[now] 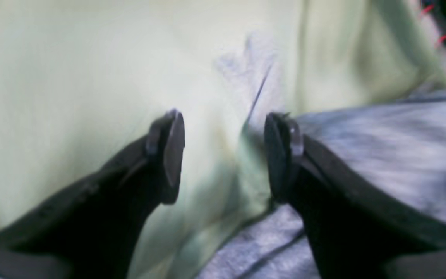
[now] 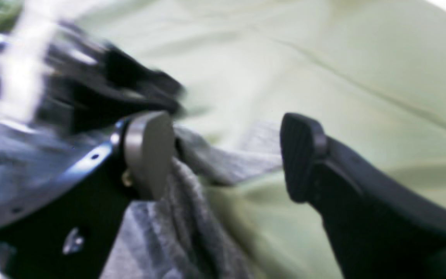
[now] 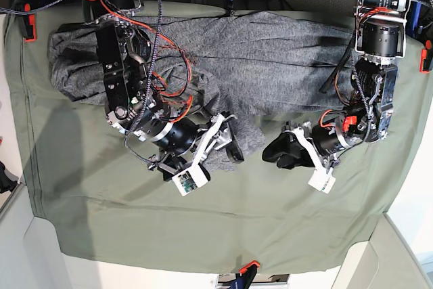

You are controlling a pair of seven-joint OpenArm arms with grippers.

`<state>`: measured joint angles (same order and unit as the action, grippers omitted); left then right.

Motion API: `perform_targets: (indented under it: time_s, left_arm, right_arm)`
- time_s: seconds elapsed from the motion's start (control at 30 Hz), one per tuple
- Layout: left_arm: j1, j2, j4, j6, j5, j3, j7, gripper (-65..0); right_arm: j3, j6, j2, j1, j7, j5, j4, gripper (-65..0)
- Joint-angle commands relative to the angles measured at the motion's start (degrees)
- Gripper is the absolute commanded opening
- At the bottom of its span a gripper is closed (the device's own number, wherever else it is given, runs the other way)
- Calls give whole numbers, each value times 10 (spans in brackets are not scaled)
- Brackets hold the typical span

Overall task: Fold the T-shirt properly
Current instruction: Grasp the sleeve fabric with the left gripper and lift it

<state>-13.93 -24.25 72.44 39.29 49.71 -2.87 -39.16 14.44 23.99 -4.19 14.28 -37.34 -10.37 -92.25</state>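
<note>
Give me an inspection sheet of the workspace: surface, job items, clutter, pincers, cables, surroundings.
Surface: green cloth covers the table, creased, clipped at the edges.
Job items: grey T-shirt lies stretched across the far side, wrinkled, one flap pulled toward the middle.
Clutter: nothing seen.
Pincers: right pincer is open, with a shirt fold against its pad; left pincer is open at the shirt's edge, gripping nothing.
Cables: red and black wires loop off the right arm and hang over the shirt.
Surroundings: red clamps hold the cloth; dark gear stands behind the table, too dim to identify.
</note>
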Motion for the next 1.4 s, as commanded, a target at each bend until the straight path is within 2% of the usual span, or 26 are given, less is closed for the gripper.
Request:
perform_targets:
  time_s: [0.0,0.13,0.33,0.37,0.4,0.5,0.57,0.7,0.87,1.13,1.3,1.37]
  left_arm:
    - [-2,-9,26,7,10,16,10,-296]
    - [36,-8,85,7,20,36,2,-296]
    - [59,13,127,7,23,-2,3,-304]
    - [59,19,127,7,23,-1,3,-313]
    - [59,23,127,7,23,1,5,-324]
    - [59,34,127,7,24,3,16,-326]
    - [60,45,127,7,19,3,14,-326]
    - [73,70,127,7,-2,2,15,-326]
    - [85,104,101,7,-26,2,19,-326]
    - [85,111,25,7,-48,2,54,-326]
    - [86,111,-9,7,-51,2,56,-326]
    - [87,111,-17,7,-60,2,61,-326]
  right_arm:
    - [0,3,-2,12,10,-5,-10,-213]
    - [0,3,7,9,7,-21,-5,-213]
    - [0,2,7,9,16,-20,43,-216]
    - [0,3,7,9,20,-19,56,-232]
    - [0,3,7,9,26,-12,69,-285]
    - [0,2,7,9,50,6,99,-538]
    - [0,3,7,9,73,5,109,-648]
    - [0,2,5,9,82,3,108,-647]
    - [0,3,4,10,82,-8,108,-607]
    - [0,11,-6,12,81,-28,104,-602]
    - [0,20,-8,16,80,-51,66,-599]
    - [0,19,-8,16,80,-51,40,-551]
